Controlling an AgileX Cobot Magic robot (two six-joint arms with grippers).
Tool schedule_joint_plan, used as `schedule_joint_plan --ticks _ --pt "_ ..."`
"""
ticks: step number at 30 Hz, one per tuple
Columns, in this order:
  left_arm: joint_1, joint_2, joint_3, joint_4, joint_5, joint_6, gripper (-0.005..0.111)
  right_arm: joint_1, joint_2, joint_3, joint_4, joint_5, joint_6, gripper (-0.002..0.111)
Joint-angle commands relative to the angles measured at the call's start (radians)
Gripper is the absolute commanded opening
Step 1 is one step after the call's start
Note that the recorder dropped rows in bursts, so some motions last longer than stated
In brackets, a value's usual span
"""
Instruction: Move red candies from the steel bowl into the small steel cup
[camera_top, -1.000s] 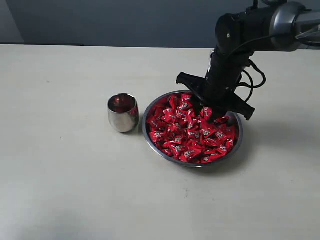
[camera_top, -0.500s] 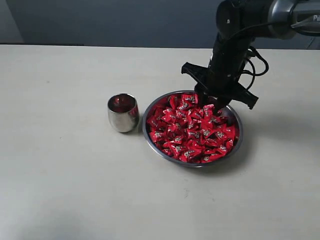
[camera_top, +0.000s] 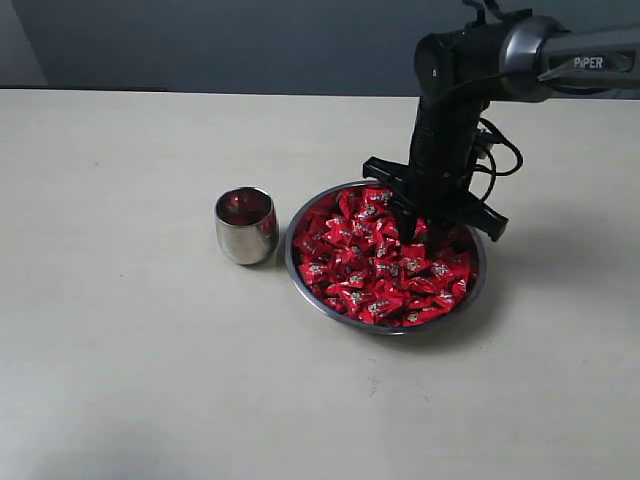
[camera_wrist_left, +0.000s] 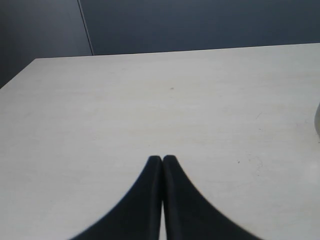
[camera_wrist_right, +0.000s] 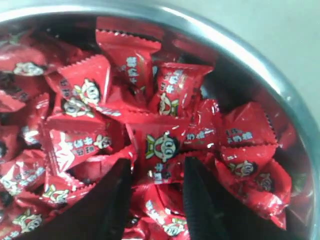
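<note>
The right gripper (camera_top: 415, 228) is down among the red candies (camera_top: 365, 272), at about one o'clock in the steel bowl (camera_top: 300, 282) as the exterior view shows it. Its jaws stand apart, with nothing pinched yet. The wrist view shows its dark fingers (camera_wrist_right: 107, 205) sunk into the heap on either side of one candy (camera_wrist_right: 162, 147) that lies face up, with others packed tight against it. The step in hand looks like the pick itself. To do it well, the jaws should close slowly on that one sweet, taking its padded middle and not the crimped wrapper ends, which would likely slip. The lift should then go straight up, so that neighbours caught on the fingers drop back into the bowl and not onto the table (camera_top: 130, 380). The bowl wall is close by the fingers, so any sideways shift risks scraping or nudging the dish. The small steel cup (camera_top: 246, 226) stands upright just beside the bowl at nine o'clock, apart from the rim. Its mouth is narrow, so the release should be made low and centred over it. The left gripper (camera_wrist_left: 162, 159) is clenched on nothing, over bare table.
</note>
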Motion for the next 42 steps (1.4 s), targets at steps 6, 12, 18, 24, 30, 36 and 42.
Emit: schedule_joint_plan --ticks 6,12,18,24,30,36,42 --pt "-0.007 -0.005 0.005 0.002 -0.008 -0.001 0.000 -0.005 0.011 -0.008 -0.016 -0.026 0.005 0.035" --pt "-0.007 -0.005 0.005 0.002 -0.008 -0.001 0.000 -0.005 0.011 -0.008 -0.047 -0.026 0.005 0.035" --pt "-0.007 -0.005 0.005 0.002 -0.008 -0.001 0.000 -0.007 0.011 -0.008 -0.053 -0.026 0.005 0.035" --pt "-0.007 -0.005 0.005 0.002 -0.008 -0.001 0.000 -0.007 0.011 -0.008 -0.053 -0.053 0.008 0.035" --pt "-0.007 -0.005 0.005 0.002 -0.008 -0.001 0.000 -0.007 0.011 -0.008 -0.062 -0.055 0.008 0.035" --pt "-0.007 -0.005 0.005 0.002 -0.008 -0.001 0.000 -0.007 0.015 -0.008 -0.118 -0.062 0.032 0.035" --pt "-0.007 -0.005 0.005 0.002 -0.008 -0.001 0.000 -0.018 0.062 -0.008 -0.110 -0.042 0.025 0.035"
